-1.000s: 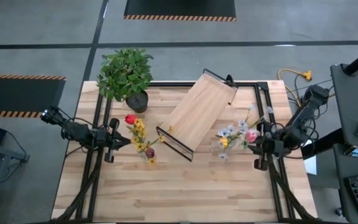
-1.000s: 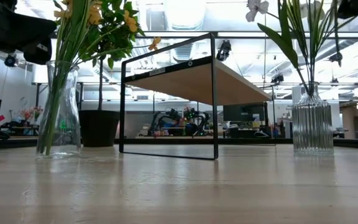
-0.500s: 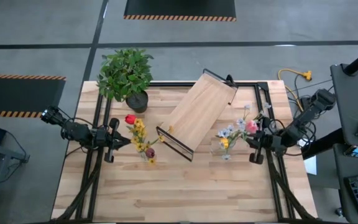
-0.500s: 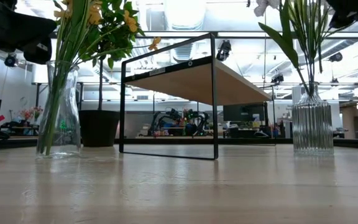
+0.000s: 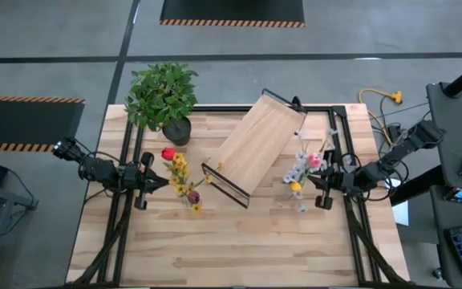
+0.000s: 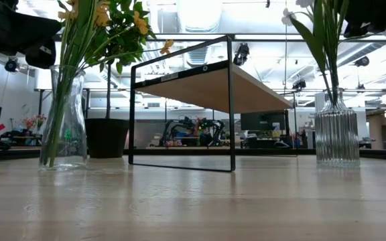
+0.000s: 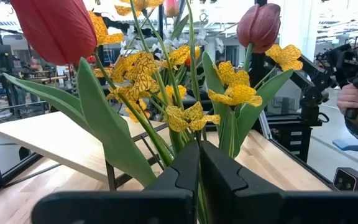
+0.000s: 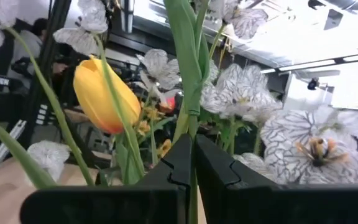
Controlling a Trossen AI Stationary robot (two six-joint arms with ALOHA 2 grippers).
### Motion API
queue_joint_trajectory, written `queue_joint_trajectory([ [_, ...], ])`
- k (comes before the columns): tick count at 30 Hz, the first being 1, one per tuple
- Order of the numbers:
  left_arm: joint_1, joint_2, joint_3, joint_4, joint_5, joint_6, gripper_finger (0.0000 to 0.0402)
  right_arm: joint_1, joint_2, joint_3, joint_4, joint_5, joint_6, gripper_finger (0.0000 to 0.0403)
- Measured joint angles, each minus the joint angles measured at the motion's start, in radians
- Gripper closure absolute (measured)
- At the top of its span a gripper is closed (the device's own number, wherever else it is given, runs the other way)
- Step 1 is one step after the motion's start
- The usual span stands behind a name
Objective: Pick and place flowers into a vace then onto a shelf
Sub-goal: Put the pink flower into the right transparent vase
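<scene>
The flowers stand in two bunches. A red, yellow and maroon bunch (image 5: 179,172) has its stems in a clear glass vase (image 6: 62,120), and my left gripper (image 5: 147,181) is shut on those stems from the table's left. A white, pink and yellow bunch (image 5: 305,168) has its stems in a ribbed glass vase (image 6: 336,130), and my right gripper (image 5: 321,185) is shut on it from the right. Between the vases, the pale wood shelf (image 5: 259,144) stands on its black frame legs (image 6: 232,161). My left gripper pinches the green stems (image 7: 196,144) of the red and yellow bunch between its two fingers, level from the table's left, above the vase mouth. The bunch stands nearly upright with its lower stems inside the clear vase. My right gripper pinches a green stem and leaf (image 8: 190,127) of the white and yellow bunch between its two fingers, level from the table's right and across the stems. The stems reach down into the ribbed vase (image 6: 336,130), and the blossoms stand above the fingers.
A bushy green plant in a dark pot (image 5: 165,100) stands at the far left of the table. Black frame rails (image 5: 127,201) run along both sides. A person's hand (image 7: 353,99) shows beyond the table. Bare planks (image 5: 239,241) lie toward the near edge.
My right gripper has shifted a little toward the table's left while its arm swung back to the right. Its bunch has turned about and tipped more upright: the blossoms that spread leftward now stand bunched in a tighter column. The ribbed vase has stayed in place.
</scene>
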Motion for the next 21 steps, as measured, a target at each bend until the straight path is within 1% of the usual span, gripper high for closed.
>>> queue_joint_trajectory([
  [7, 0.0, 0.0, 0.0, 0.0, 0.0, 0.0, 0.0401, -0.036, 0.043, 0.001, 0.002, -0.005, 0.026, 0.0394],
  [14, 0.0, 0.0, 0.0, 0.0, 0.0, 0.0, 0.0402, -0.041, 0.09, 0.001, -0.004, 0.002, 0.06, 0.0394],
  [21, 0.0, 0.0, 0.0, 0.0, 0.001, 0.0, 0.0402, -0.041, 0.118, 0.001, -0.077, 0.01, 0.148, 0.0394],
])
